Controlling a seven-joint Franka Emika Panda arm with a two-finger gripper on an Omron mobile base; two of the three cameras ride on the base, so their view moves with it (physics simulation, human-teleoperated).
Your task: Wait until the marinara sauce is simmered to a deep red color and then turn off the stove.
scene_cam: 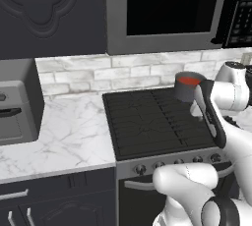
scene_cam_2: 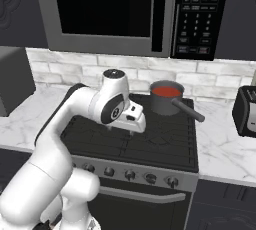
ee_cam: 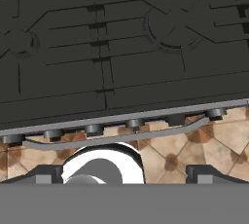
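Here you can see the stove [scene_cam_2: 135,139] with its black grates, set between two stretches of white marble bench [scene_cam: 69,131]. The pan [scene_cam_2: 167,99] sits on the back right corner of the stove, close to the brick wall. Its long handle points toward the front right. The sauce [scene_cam_2: 166,91] inside it is a small round red pool, bright red in both base views.

Your hand [scene_cam_2: 135,130] hangs over the middle of the stove, pointing down at the grates. It is left of the pan and well apart from it. The hand is wide open and holds nothing. In the hand view the two tips stand far apart at the bottom, with the grates above them and the row of knobs [ee_cam: 133,122] along the front edge of the stove. The tiled floor [ee_cam: 214,145] shows past that edge.

The knobs run along the silver front of the stove, six in a row. A microwave [scene_cam_2: 110,9] hangs above the stove. A grey box oven [scene_cam: 17,107] sits at the far left of the bench, and a toaster [scene_cam_2: 246,110] sits at the right edge.
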